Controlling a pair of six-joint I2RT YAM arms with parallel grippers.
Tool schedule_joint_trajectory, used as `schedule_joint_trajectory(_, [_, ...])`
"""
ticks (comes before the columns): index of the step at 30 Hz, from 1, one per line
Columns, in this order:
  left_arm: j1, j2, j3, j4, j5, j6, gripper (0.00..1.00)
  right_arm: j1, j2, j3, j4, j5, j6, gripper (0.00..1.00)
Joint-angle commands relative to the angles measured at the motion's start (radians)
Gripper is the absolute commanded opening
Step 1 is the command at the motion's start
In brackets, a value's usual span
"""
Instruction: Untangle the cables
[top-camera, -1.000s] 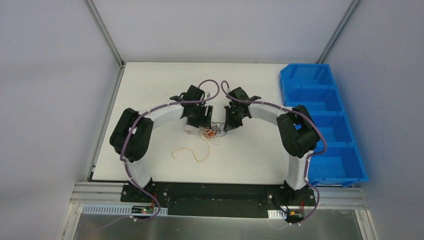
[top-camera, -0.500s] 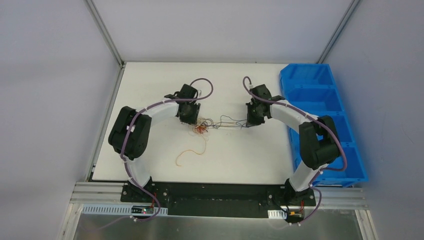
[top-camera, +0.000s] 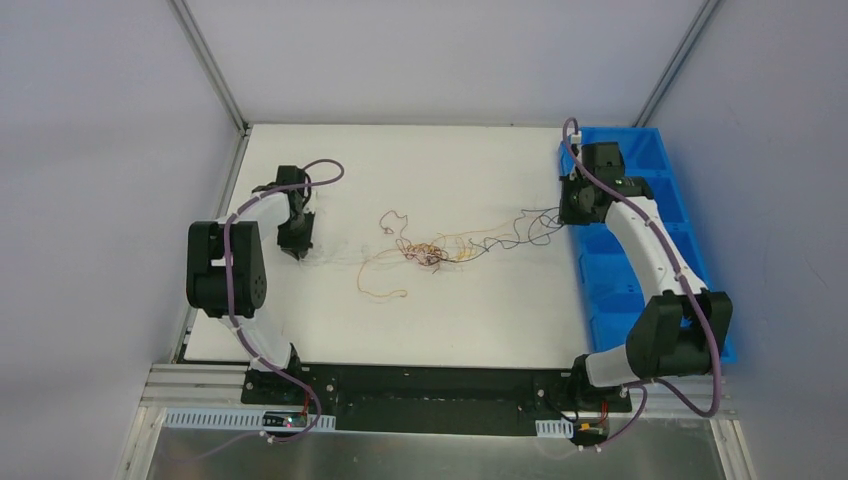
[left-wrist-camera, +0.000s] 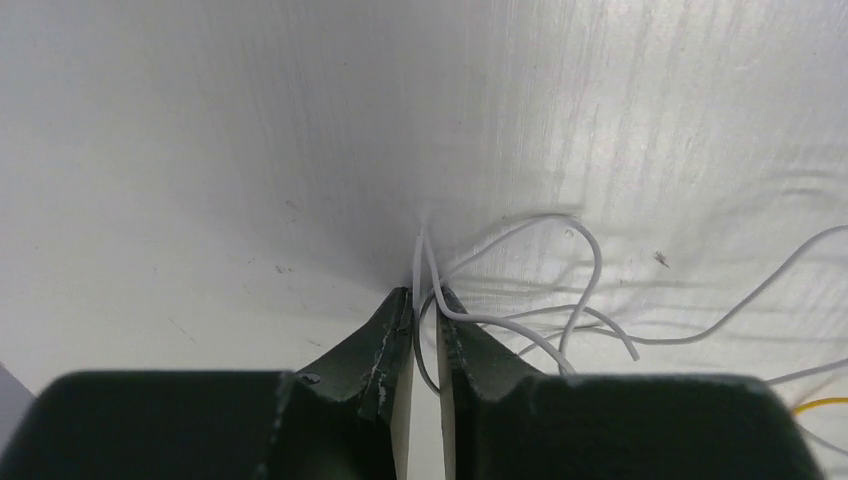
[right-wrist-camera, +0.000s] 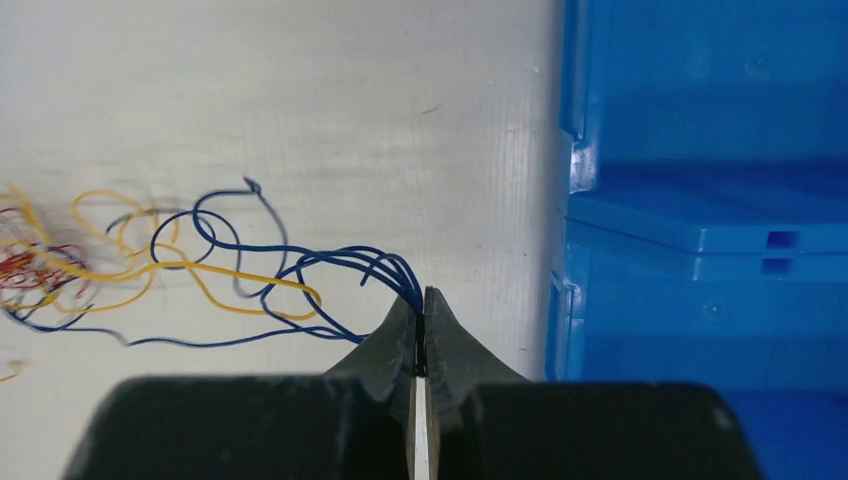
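A small knotted clump of thin cables (top-camera: 430, 252), red, orange and dark, lies mid-table. White strands run left from it and blue strands (top-camera: 520, 232) run right. My left gripper (top-camera: 297, 243) is at the far left, nearly shut around the white cable (left-wrist-camera: 470, 318), which loops out to the right in the left wrist view. My right gripper (top-camera: 572, 212) is at the right beside the blue bin, shut on several blue cables (right-wrist-camera: 330, 262). Orange cable (right-wrist-camera: 160, 265) crosses the blue ones. A loose orange loop (top-camera: 380, 285) lies below the clump.
A blue compartment bin (top-camera: 650, 250) stands along the table's right edge, close behind my right gripper; it fills the right of the right wrist view (right-wrist-camera: 700, 200). A metal frame post (top-camera: 210, 70) rises at the back left corner.
Both grippers have moved apart, left to the far left, right to the bin. The cables between them are stretched out and the clump has spread and shifted right.
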Motion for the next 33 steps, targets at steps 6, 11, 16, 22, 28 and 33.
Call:
schedule_joint_trajectory(6, [0.041,-0.121,-0.022,-0.040,0.248,0.053,0.20,-0.016,-0.128,0.145,-0.086,-0.283,-0.038,0.00])
schedule_joint_trajectory(11, [0.030,-0.189,0.037,-0.047,0.335,0.050,0.00,-0.008,-0.106,0.153,-0.110,-0.317,-0.034,0.00])
schedule_joint_trajectory(16, [0.049,-0.175,0.085,-0.072,0.302,0.126,0.00,-0.010,-0.118,0.146,-0.124,-0.352,-0.068,0.00])
schedule_joint_trajectory(22, [0.033,-0.203,0.110,-0.092,0.558,0.098,0.56,0.001,-0.078,0.100,-0.160,-0.427,-0.063,0.00])
schedule_joint_trajectory(28, [-0.190,-0.147,0.137,-0.005,0.640,-0.099,0.67,0.101,0.030,0.038,-0.120,-0.392,-0.023,0.00])
schedule_joint_trajectory(33, [-0.330,0.013,0.195,0.104,0.646,-0.267,0.67,0.149,0.181,0.104,-0.126,-0.327,0.004,0.43])
